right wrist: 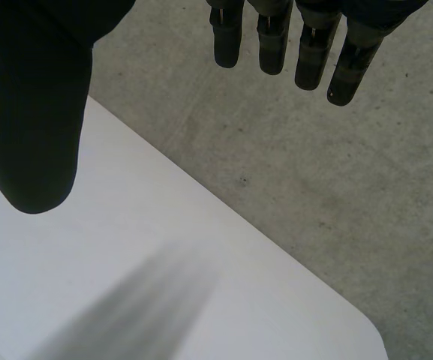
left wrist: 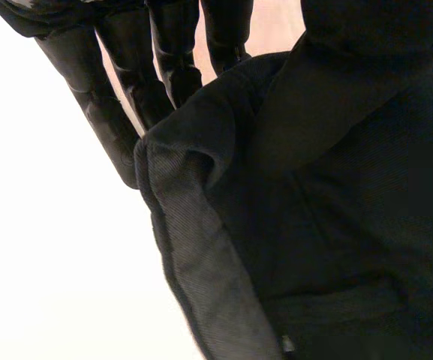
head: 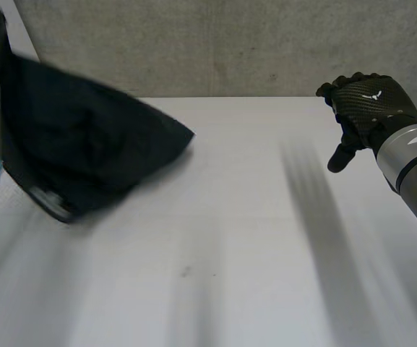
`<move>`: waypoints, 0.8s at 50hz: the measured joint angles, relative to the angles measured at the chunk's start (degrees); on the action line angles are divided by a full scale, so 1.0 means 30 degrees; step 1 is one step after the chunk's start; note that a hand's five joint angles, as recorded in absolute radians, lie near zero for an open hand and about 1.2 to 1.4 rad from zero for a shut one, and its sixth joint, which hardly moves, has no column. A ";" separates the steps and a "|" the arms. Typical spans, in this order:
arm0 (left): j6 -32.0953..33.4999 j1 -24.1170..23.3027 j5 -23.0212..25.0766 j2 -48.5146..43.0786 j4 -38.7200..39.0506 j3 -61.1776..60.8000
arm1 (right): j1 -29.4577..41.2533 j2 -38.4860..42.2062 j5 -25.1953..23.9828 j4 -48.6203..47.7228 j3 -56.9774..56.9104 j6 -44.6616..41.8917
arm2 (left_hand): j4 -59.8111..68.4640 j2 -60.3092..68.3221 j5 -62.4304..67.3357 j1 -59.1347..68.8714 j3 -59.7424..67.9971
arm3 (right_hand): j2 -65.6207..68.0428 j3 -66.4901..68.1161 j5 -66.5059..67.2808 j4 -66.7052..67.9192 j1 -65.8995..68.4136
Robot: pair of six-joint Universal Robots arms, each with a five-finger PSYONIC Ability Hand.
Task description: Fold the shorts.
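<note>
The dark shorts [head: 85,152] hang bunched at the table's far left, lifted off the surface, with a grey band [head: 45,202] along their lower edge. In the left wrist view my left hand [left wrist: 126,75] is shut on the shorts [left wrist: 314,225]: an edge of the cloth is pinched between its fingers and thumb, and a ribbed hem [left wrist: 201,262] runs down below the fingertips. My right hand [head: 367,105] hovers open above the table's far right corner. Its fingers [right wrist: 272,37] are straight, its thumb [right wrist: 28,112] stands apart, and it holds nothing.
The white table [head: 230,253] stretches bare between the two arms. A grey concrete floor shows beyond its far edge. In the right wrist view the table's rounded corner [right wrist: 366,330] lies below the right hand, over a grey floor [right wrist: 336,187].
</note>
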 measured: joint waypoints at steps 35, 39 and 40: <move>-0.0151 -1.0235 1.2080 -0.5101 0.3740 -0.2060 | -0.0984 -0.1182 0.0733 -0.0924 -0.0340 0.0051 | -1.9034 -1.8705 -1.7887 -1.7385 -1.8455 | 0.0000 0.0000 0.0000 0.0000 0.0000; -0.0176 -0.9265 1.1819 -0.4159 0.3013 -0.2356 | -0.1019 -0.1134 0.0480 -0.0817 -0.0363 -0.0053 | -1.9034 -1.8711 -1.7887 -1.7383 -1.8455 | 0.0000 0.0000 0.0000 0.0002 0.0000; -0.0239 -0.8710 1.1474 -0.3568 0.2624 -0.2551 | -0.1002 -0.1110 0.0229 -0.0698 -0.0356 -0.0218 | -1.9034 -1.8711 -1.7887 -1.7385 -1.8456 | 0.0000 0.0000 0.0000 0.0000 0.0000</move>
